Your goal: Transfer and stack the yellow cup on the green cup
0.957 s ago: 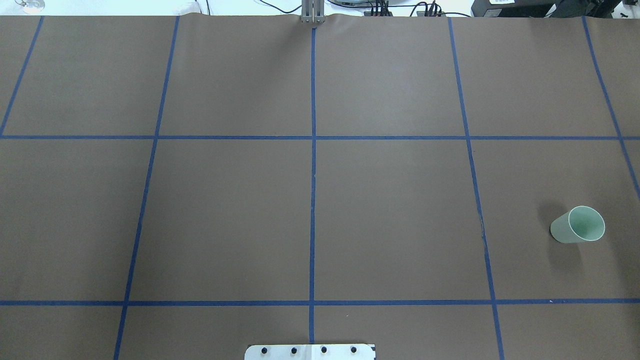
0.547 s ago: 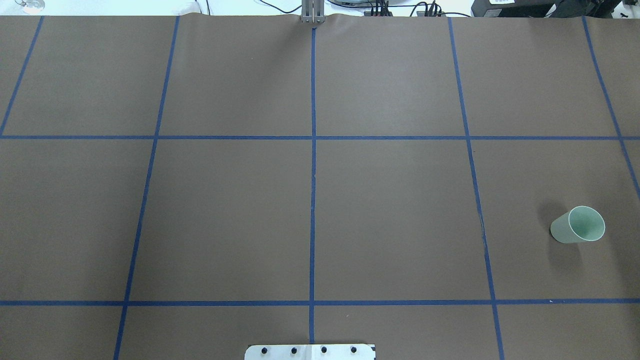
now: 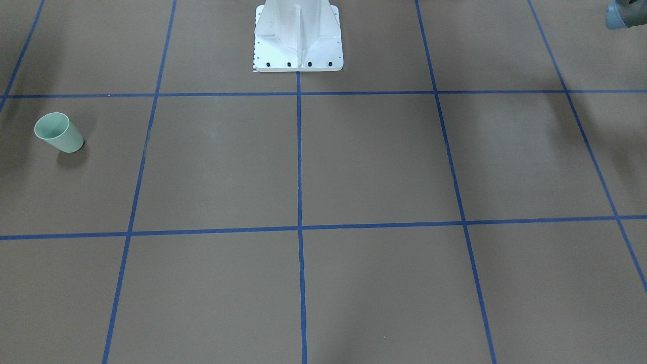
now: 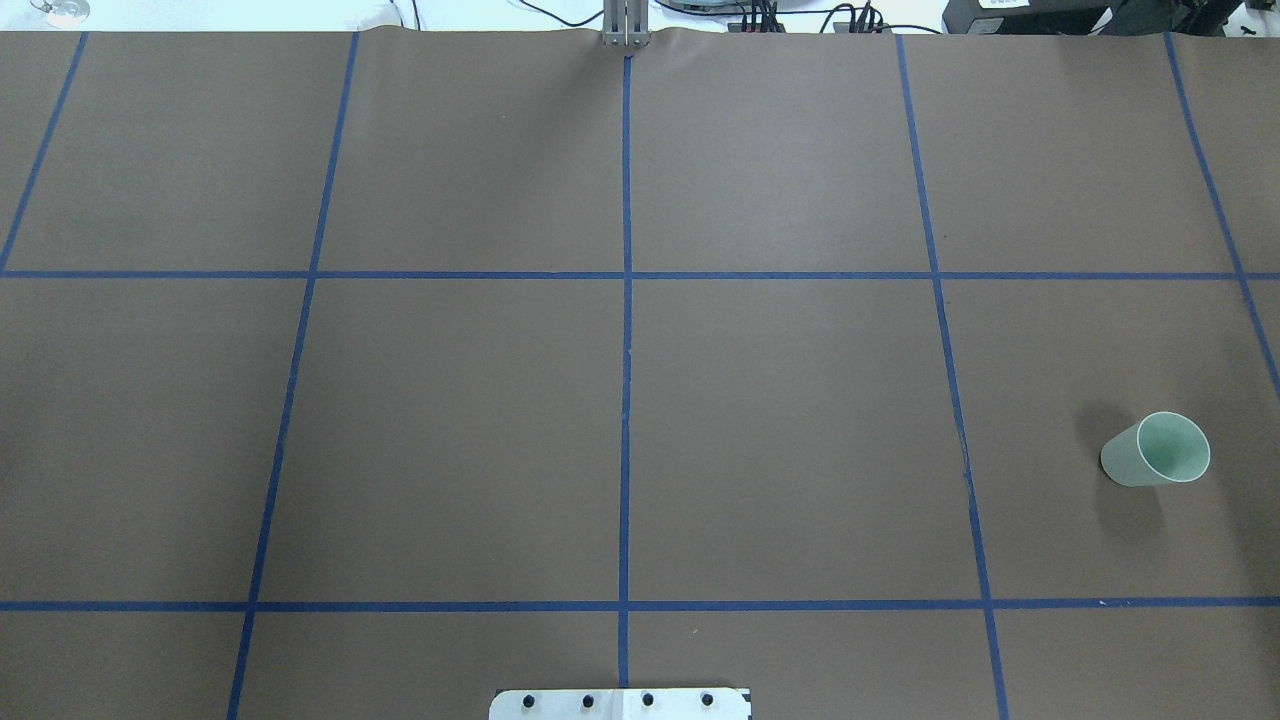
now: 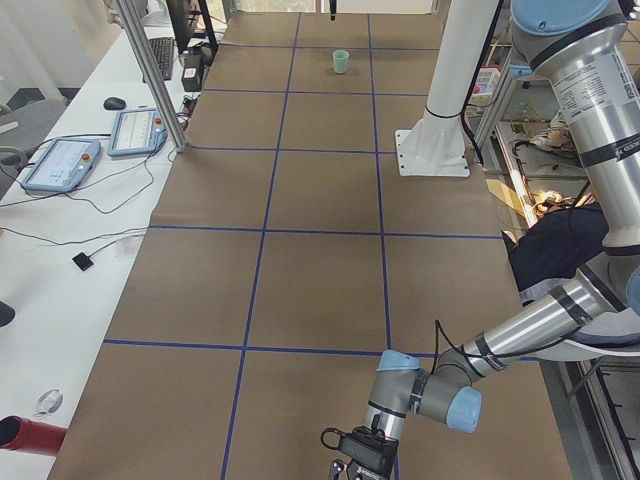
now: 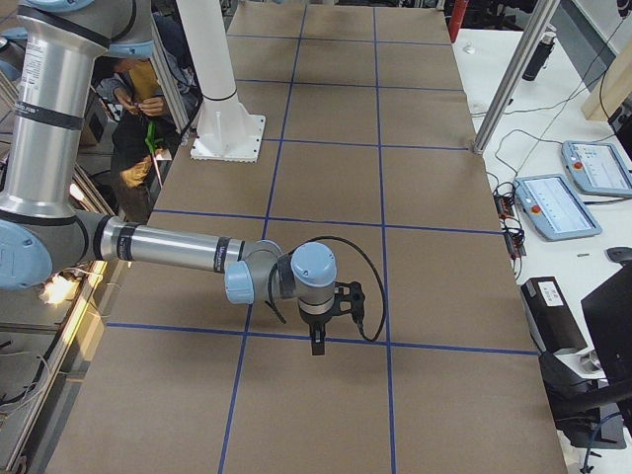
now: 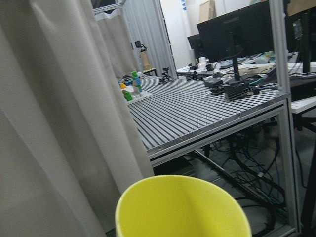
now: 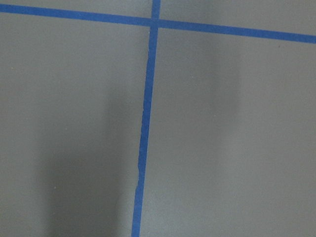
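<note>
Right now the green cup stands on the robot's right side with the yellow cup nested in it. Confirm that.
Wrong: the green cup stands on the robot's right side, but empty, as the overhead view shows. The yellow cup appears only in the left wrist view.

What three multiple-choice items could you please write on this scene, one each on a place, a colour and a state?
1. Where on the table does the small pale green plastic cup stand in the overhead view?
A. far left
B. centre
C. right side

2. What colour is the plain plastic cup at the bottom of the left wrist view?
A. bright yellow
B. red
C. white

3. How does the green cup stand?
A. on its side
B. upright, mouth up
C. upside down

Answers: 1 C, it sits near that view's right edge; 2 A, its rim and inside show yellow; 3 B, its open rim faces up and its base is on the table.
</note>
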### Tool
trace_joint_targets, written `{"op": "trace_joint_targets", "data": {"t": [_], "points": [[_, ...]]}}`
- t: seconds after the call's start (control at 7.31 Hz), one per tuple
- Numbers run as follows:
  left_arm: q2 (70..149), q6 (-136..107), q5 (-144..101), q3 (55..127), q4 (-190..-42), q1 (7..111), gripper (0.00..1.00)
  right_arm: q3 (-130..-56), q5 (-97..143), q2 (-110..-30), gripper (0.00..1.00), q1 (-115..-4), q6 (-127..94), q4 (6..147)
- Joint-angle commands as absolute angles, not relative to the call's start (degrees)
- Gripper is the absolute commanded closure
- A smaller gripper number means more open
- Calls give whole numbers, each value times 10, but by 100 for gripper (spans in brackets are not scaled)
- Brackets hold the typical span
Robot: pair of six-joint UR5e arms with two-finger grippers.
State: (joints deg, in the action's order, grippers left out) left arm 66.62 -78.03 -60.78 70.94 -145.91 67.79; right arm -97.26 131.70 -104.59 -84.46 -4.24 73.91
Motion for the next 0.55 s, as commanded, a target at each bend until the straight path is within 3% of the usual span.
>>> {"op": "trace_joint_targets", "data": {"t": [0.0, 0.41], "points": [[701, -628, -693, 716, -1583, 729, 68, -981, 1318, -1042, 0, -845, -41, 731], [762, -376, -994, 718, -1719, 886, 68, -984, 1320, -1013, 0, -845, -41, 730]]}}
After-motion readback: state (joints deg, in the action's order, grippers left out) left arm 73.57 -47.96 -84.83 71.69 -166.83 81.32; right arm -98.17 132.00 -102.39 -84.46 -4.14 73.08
